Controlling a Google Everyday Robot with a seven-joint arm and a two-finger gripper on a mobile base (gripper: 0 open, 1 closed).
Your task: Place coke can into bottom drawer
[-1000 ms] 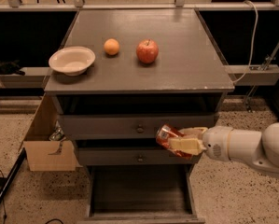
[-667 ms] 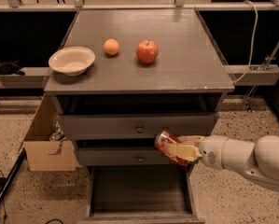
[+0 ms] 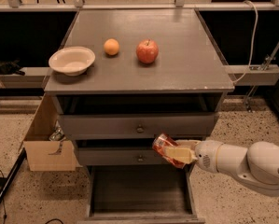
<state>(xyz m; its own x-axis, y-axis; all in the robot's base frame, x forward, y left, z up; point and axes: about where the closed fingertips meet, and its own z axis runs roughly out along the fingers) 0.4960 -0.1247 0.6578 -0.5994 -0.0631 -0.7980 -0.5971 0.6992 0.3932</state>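
Observation:
My gripper (image 3: 174,152) comes in from the right on a white arm and is shut on the coke can (image 3: 164,146), a small red shiny can held tilted. The can hangs in front of the lower grey drawer front, above the right part of the open bottom drawer (image 3: 139,190). The drawer is pulled out at the bottom of the cabinet, with a dark wood-grain floor and thin grey side walls. Nothing shows inside it.
On the grey cabinet top (image 3: 185,64) sit a white bowl (image 3: 72,60), an orange (image 3: 111,46) and a red apple (image 3: 147,51). Two closed drawer fronts with round knobs (image 3: 140,129) are above the open drawer. An open cardboard box (image 3: 48,139) stands to the left on the speckled floor.
The gripper with the can has moved down and slightly left, from beside the upper drawer front to in front of the lower one, closer to the open drawer.

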